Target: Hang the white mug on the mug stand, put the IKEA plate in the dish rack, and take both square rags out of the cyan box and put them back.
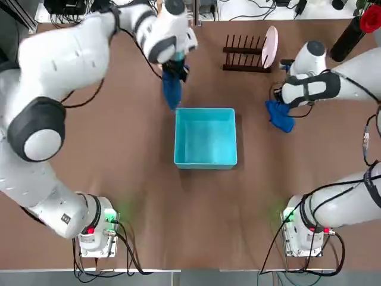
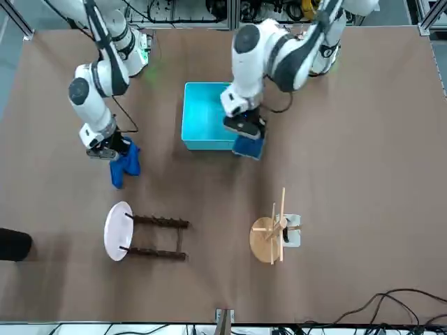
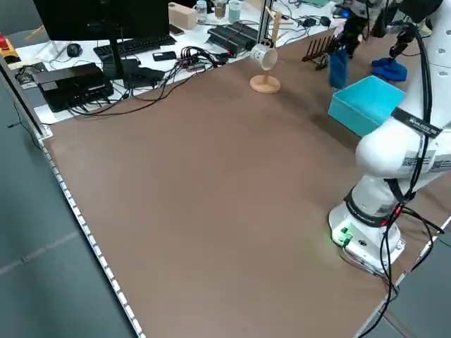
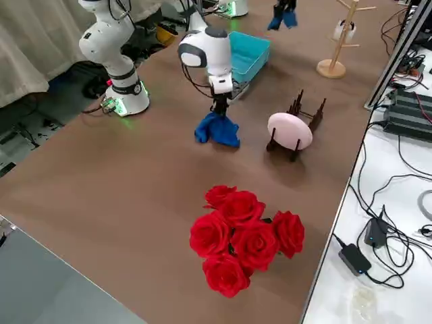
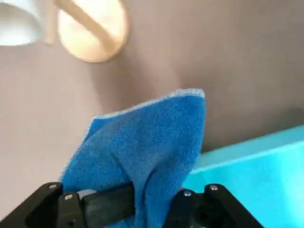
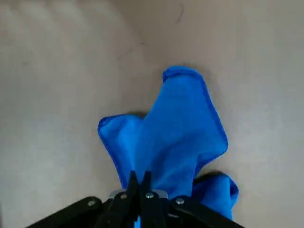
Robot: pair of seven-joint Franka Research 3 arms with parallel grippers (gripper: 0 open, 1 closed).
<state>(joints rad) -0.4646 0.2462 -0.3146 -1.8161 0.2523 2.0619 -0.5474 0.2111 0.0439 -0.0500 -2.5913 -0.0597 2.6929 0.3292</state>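
Blue terry cloth is pinched in both claws. Left gripper [image 1: 174,70] is clamped tight on one rag [image 1: 172,89], which hangs down from the fingers, clear of the table, just off the far rim of the cyan box [image 1: 205,137] on the robot's left-hand corner. In the left wrist view the rag [image 5: 142,156] drapes over the black fingers [image 5: 57,204], box wall showing behind it, the mug stand's round base farther off.

Right gripper [image 1: 278,102] is closed on the 2nd rag [image 1: 280,115], fingers together at the cloth's top; most of that rag [image 4: 216,129] lies bunched on the table, w/ the pinched part pulled up into a peak. It sits to the robot's right of the box, well apart from it, near the dish rack. Right wrist view: rag [image 6: 171,137] fans out from the shut fingertips [image 6: 137,187] onto bare tabletop.

Cyan box holds nothing visible; it stands mid-table between the two arms.

Dish rack [image 1: 243,53], dark brown pegs, is at the far side, beyond the right gripper. IKEA plate [image 1: 269,46] stands on edge in the rack's end, at the robot's right.

Mug stand [image 2: 272,234] is on the far side, across from the left arm. White mug [image 2: 292,230] hangs on one of its pegs, off the table.

Extras: bunch of red roses [image 4: 243,236] near the table's right edge; monitor, keyboard + cables on the bench past the far edge.
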